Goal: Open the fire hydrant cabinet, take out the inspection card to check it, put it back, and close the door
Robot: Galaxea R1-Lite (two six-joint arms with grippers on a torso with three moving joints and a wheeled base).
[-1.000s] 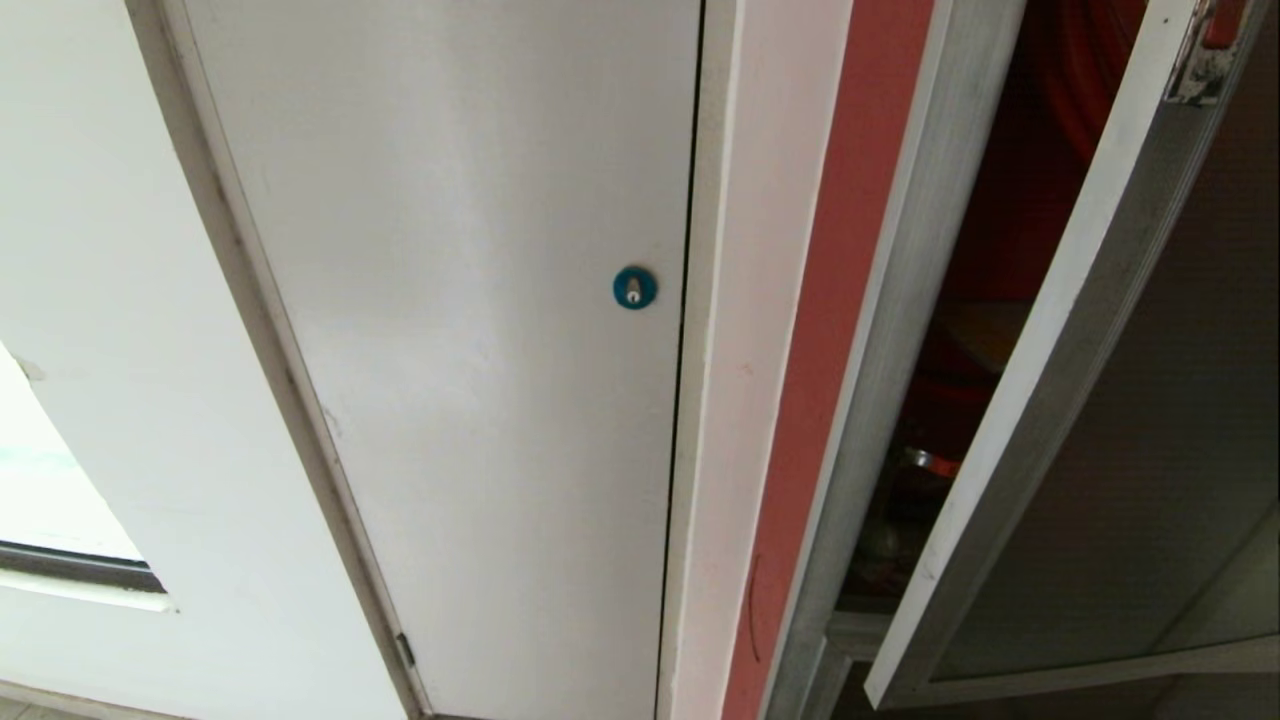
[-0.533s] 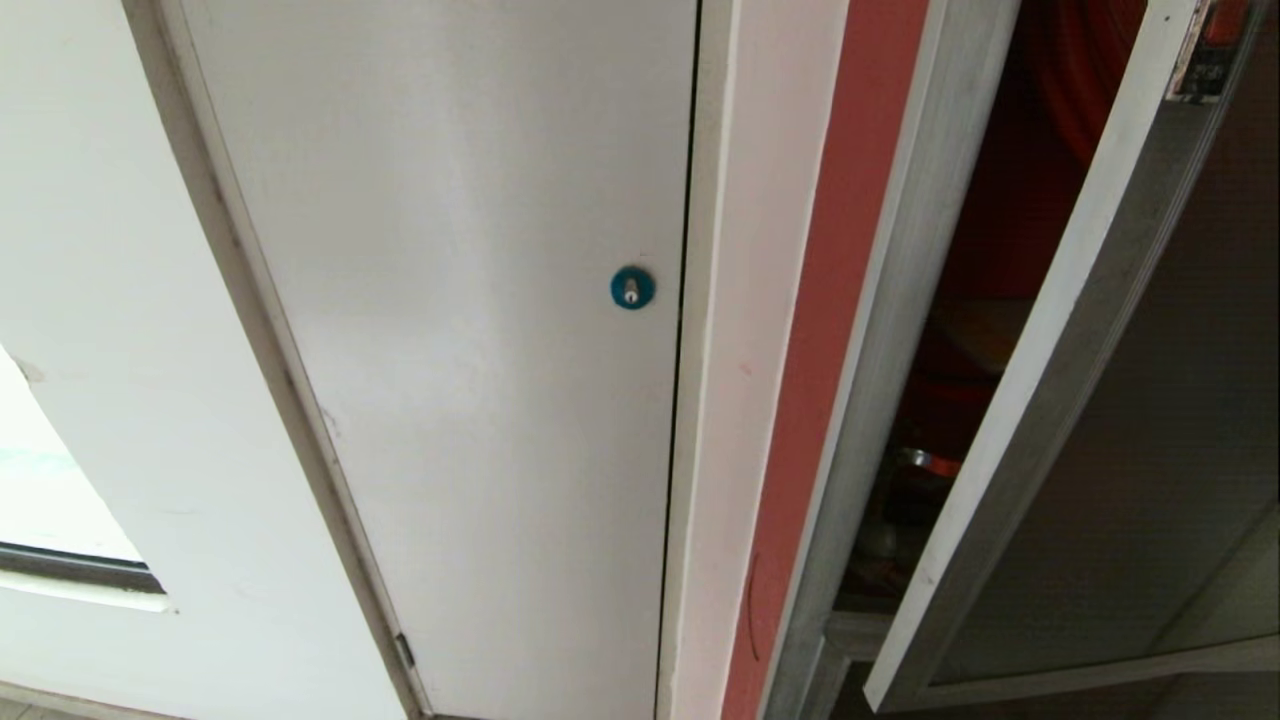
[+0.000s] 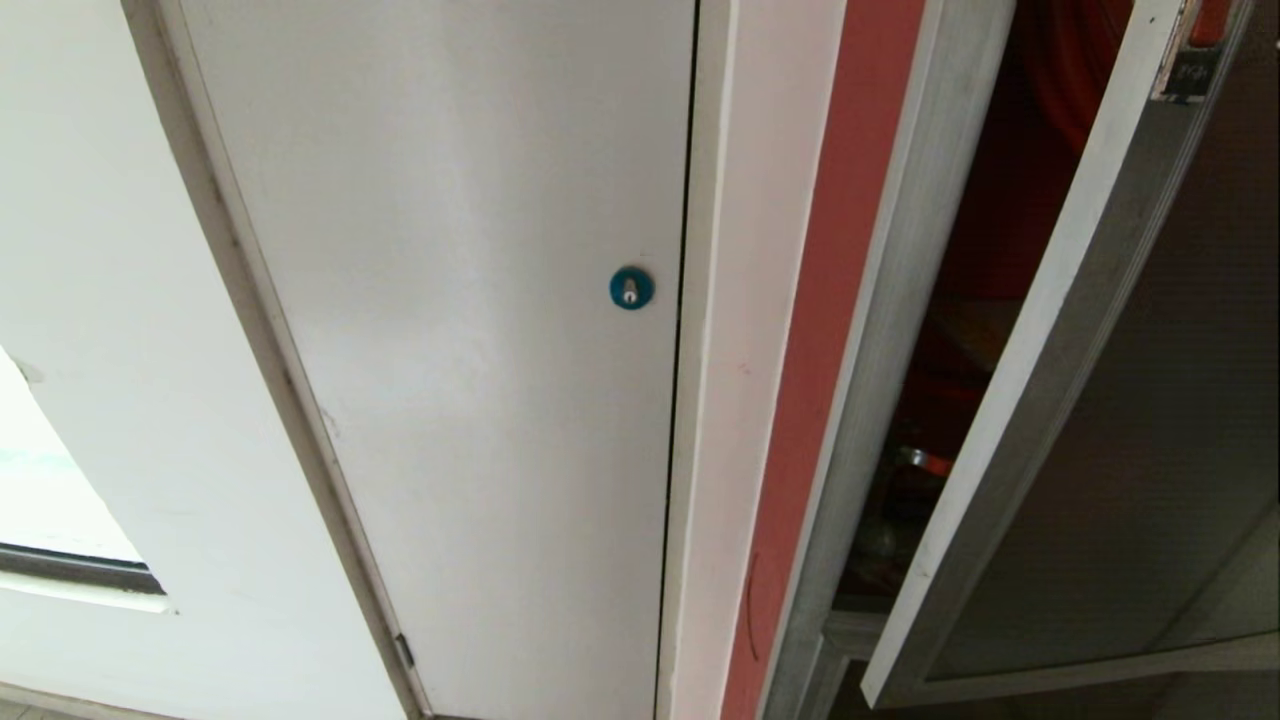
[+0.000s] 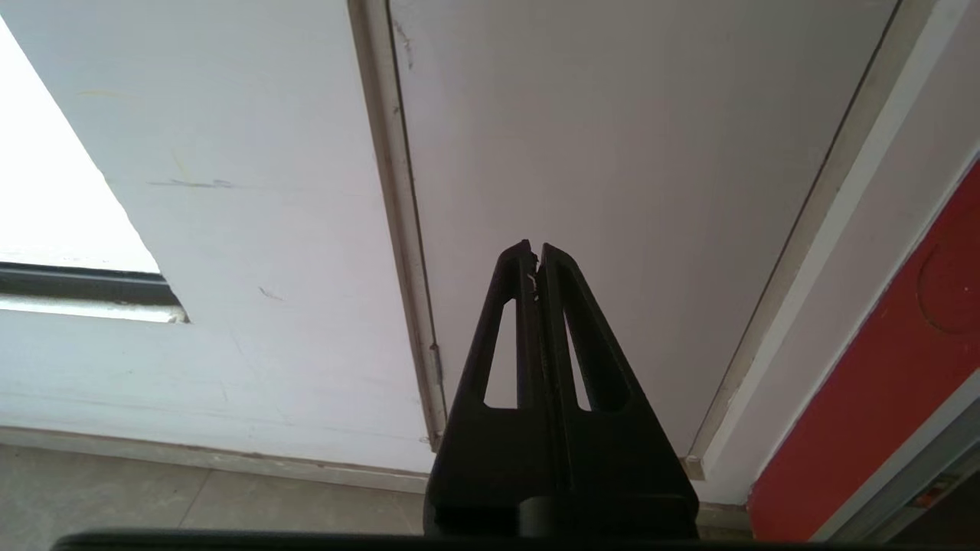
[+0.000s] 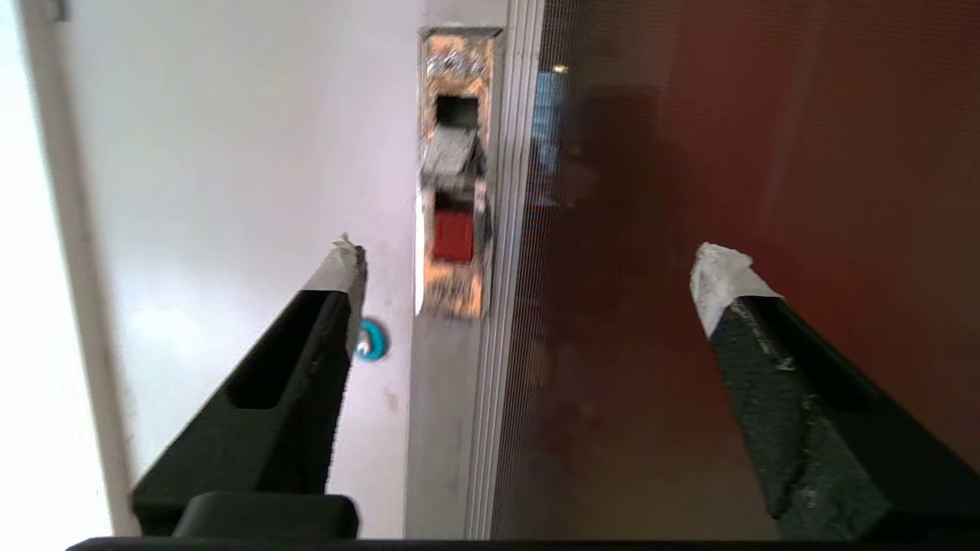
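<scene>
1. Room: you face a white wall with a white panel door [image 3: 470, 350] set in it. A pale tiled floor [image 4: 191, 497] runs along the wall's foot, and a bright window opening [image 3: 50, 480] sits on the far side of the panel door from the cabinet.
2. The fire hydrant cabinet [image 3: 880, 330] stands just beside the white panel door, past a white jamb and a red strip [image 3: 820, 330]. Its frame is brushed silver metal.
3. Count: one white panel door with one blue round lock [image 3: 631, 288]; one cabinet; one glass door [image 3: 1150, 420] swung partly open; two grippers.
4. The door: dark tinted glass in a silver frame, its free edge standing away from the cabinet frame. The gap between shows a dim red interior; contents there are too dark to tell apart, save one small metal ring low down.
5. One red-and-metal latch [image 5: 453, 207] sits in the door's silver frame, beside the glass.
6. Right gripper [image 5: 528, 275]: fingers spread wide, nothing between them; tips taped pale. It faces the door's latch edge, apart from it.
7. Left gripper [image 4: 536, 256]: fingers pressed together, empty, pointing at the lower part of the white panel door, well away from the cabinet.
8. No inspection card shows in any view.
</scene>
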